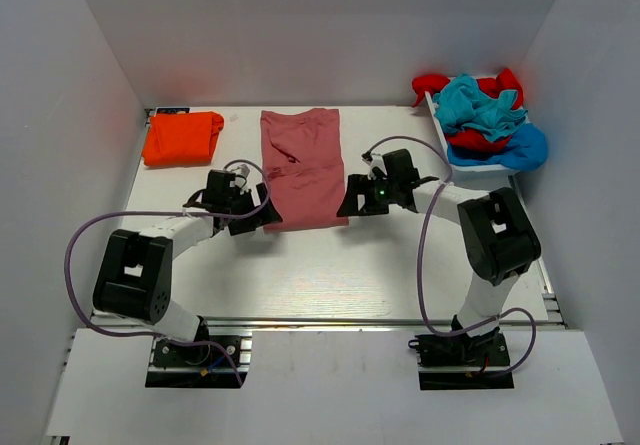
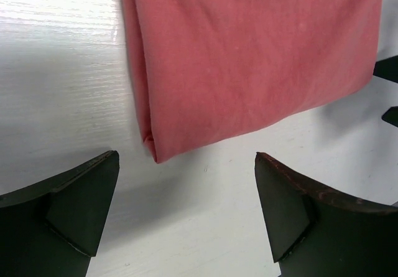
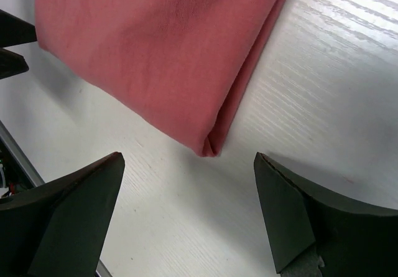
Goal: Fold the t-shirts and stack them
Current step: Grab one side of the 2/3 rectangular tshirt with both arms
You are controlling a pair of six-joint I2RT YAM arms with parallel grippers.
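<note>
A dusty pink-red t-shirt [image 1: 303, 168] lies folded into a long strip in the middle of the table. Its near left corner [image 2: 152, 152] lies just ahead of my left gripper [image 2: 186, 183], which stands open with nothing between its fingers. The near right corner [image 3: 210, 146] sits just in front of my right gripper [image 3: 189, 187], also open and empty. In the top view my left gripper [image 1: 262, 215] and right gripper [image 1: 350, 201] flank the strip's near end. A folded bright orange t-shirt [image 1: 182, 137] rests at the far left.
A white tray [image 1: 480, 173] at the far right holds a heap of red, teal and blue t-shirts [image 1: 482, 115]. White walls close in the table on three sides. Purple cables loop from both arms over the near table.
</note>
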